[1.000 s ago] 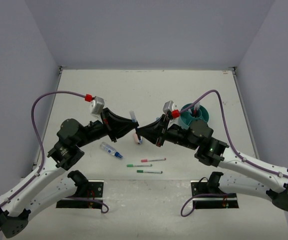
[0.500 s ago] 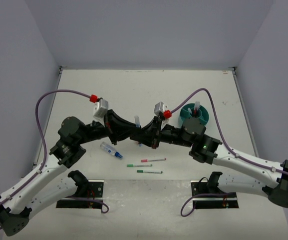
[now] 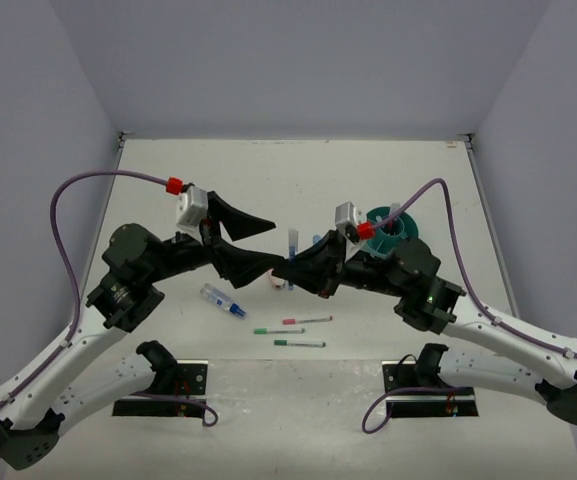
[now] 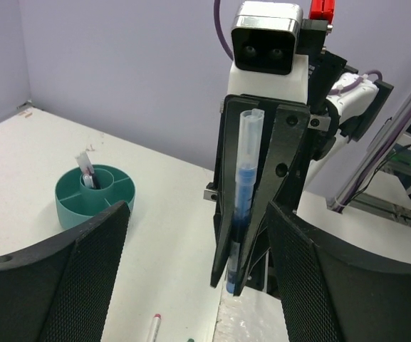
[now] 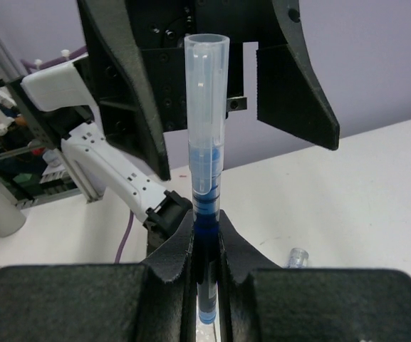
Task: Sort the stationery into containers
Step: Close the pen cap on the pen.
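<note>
A blue pen with a clear cap stands upright between the two grippers. My right gripper is shut on its lower end, seen from the left wrist as the blue pen clamped between narrow black jaws. My left gripper is open, its fingers spread wide on either side of the pen and clear of it. The teal cup with inner dividers sits behind the right arm; in the left wrist view the cup holds a small item in its centre well.
On the table in front lie a clear blue-capped tube, a pink pen and two green pens. A small pink item shows partly under the right gripper. Grey walls enclose the table.
My left gripper has opened and let go of the blue pen. The right gripper keeps its hold on it, and both arms have shifted slightly.
</note>
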